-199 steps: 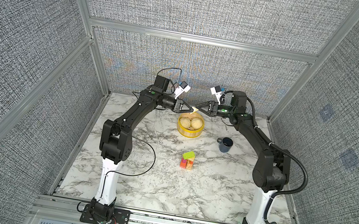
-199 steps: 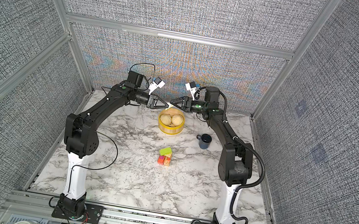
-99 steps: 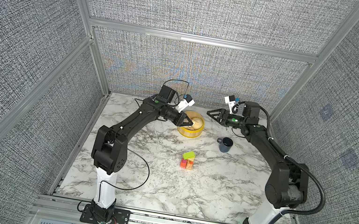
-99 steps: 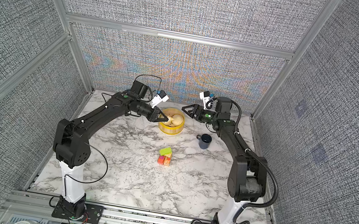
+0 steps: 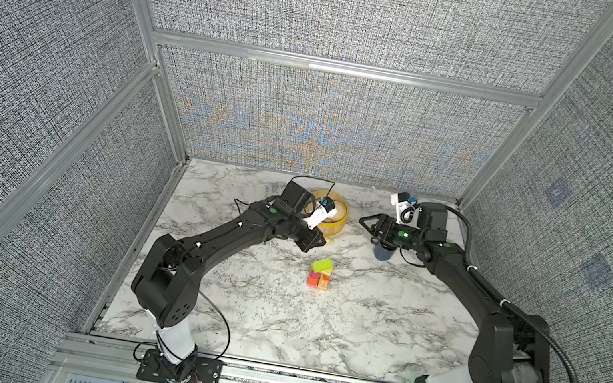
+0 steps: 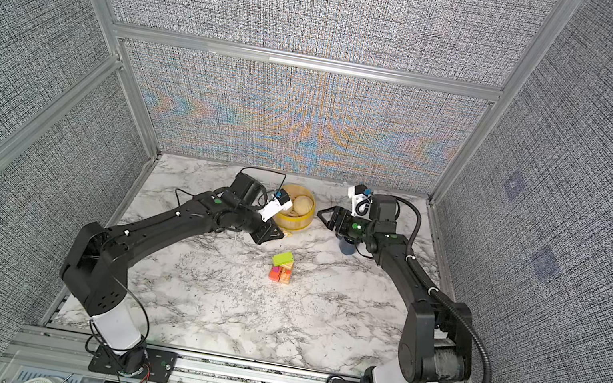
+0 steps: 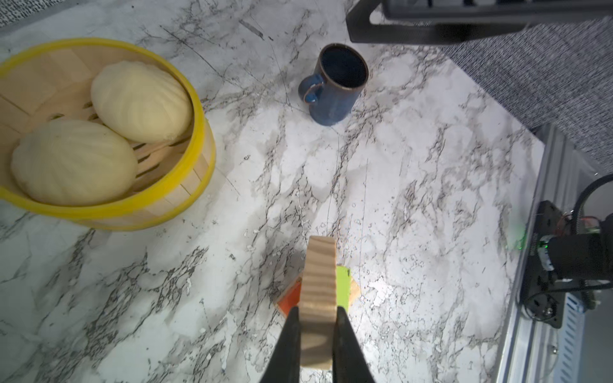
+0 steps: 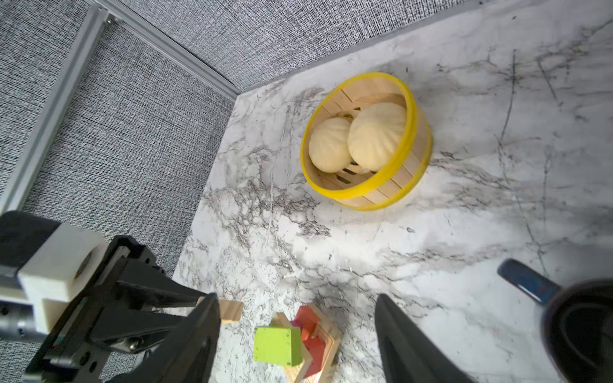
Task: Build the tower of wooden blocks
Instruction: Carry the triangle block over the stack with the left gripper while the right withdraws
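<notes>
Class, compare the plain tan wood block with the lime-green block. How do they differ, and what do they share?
Colour: the tan block is bare grained wood; the lime-green block is painted. State: the tan block is clamped in the left gripper, off the table; the lime-green block tops the tower, ungripped. Both are small wood blocks.

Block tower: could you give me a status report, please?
Left pincer shut on tan slab; right pincer open, empty. Tower standing, lime-green slab topmost. Nothing blocking.

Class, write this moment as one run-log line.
left gripper: shut on tan block; right gripper: open, near mug; tower: lime-green slab on top
</notes>
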`<state>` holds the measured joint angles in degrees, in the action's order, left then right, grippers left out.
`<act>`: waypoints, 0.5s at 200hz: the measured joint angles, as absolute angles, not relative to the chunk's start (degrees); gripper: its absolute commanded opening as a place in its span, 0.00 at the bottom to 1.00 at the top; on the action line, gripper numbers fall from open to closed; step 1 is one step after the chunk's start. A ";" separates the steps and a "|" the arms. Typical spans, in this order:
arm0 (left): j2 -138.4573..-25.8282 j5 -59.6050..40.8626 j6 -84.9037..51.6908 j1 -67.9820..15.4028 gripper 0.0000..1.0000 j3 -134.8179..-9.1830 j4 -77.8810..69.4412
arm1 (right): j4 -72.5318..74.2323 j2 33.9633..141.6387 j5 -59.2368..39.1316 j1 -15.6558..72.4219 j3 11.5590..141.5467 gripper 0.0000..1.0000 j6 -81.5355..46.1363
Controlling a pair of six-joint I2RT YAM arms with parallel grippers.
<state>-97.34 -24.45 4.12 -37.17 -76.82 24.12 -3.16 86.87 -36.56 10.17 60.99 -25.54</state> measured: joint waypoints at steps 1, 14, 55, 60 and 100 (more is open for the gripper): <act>-97.21 -24.21 4.10 -37.34 0.06 -76.60 23.99 | -3.16 86.72 -36.45 10.20 60.80 0.75 -25.54; -96.27 -22.50 4.10 -38.50 0.05 -74.76 22.35 | -3.18 85.67 -35.66 10.55 59.33 0.75 -25.50; -93.23 -15.94 3.92 -41.56 0.05 -69.14 18.20 | -3.53 83.55 -33.50 11.16 57.45 0.75 -24.18; -93.01 -15.38 3.95 -42.11 0.05 -68.75 17.85 | -3.60 83.44 -33.45 11.16 57.45 0.74 -23.99; -92.47 -11.27 4.03 -44.47 0.05 -67.59 16.23 | -3.60 83.40 -33.30 11.18 57.43 0.74 -23.42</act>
<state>-92.47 -11.27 4.03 -44.47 -67.59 16.23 -3.60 83.40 -33.30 11.18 57.43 -23.42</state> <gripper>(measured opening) 0.161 0.745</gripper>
